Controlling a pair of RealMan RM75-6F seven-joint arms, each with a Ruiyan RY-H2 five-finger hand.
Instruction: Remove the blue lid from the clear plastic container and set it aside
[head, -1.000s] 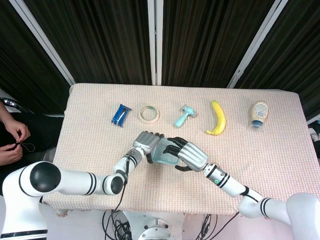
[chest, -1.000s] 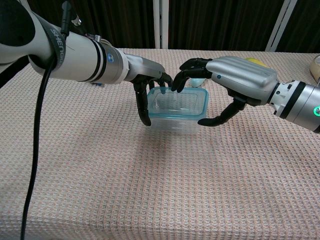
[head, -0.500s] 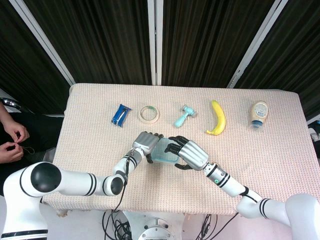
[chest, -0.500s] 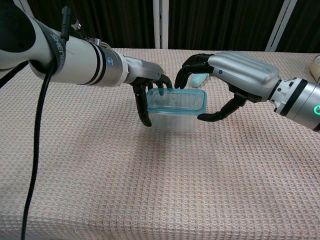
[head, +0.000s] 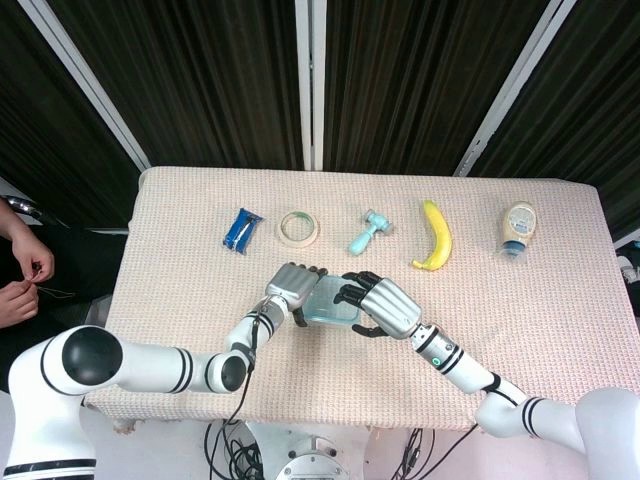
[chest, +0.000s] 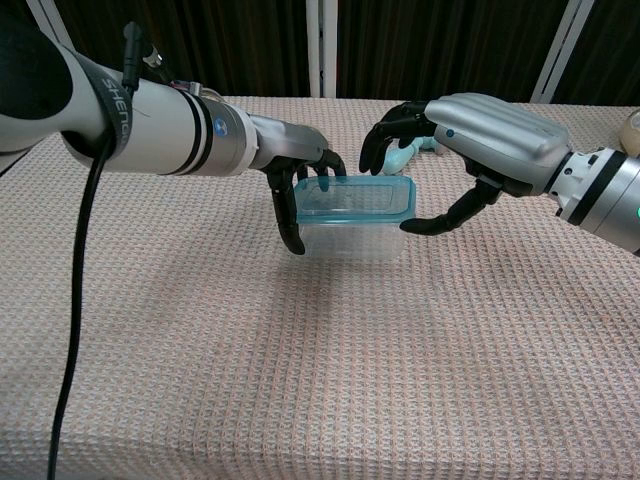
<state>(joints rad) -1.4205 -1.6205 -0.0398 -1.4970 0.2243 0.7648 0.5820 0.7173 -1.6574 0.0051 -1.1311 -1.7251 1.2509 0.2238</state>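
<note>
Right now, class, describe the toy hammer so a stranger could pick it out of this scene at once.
Start at the table with its beige woven cloth and look along the row of small things near its far edge. The toy hammer lies in the middle of that row, between the roll of tape and the banana. It alone is pale teal, with a short handle and a stubby crosswise head.

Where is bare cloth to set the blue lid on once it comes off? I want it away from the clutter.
The near half of the cloth-covered table is bare, widest right of the right hand, below the yellow banana and the mayonnaise bottle. The far row is crowded: blue packet, tape roll, small teal hammer.
</note>
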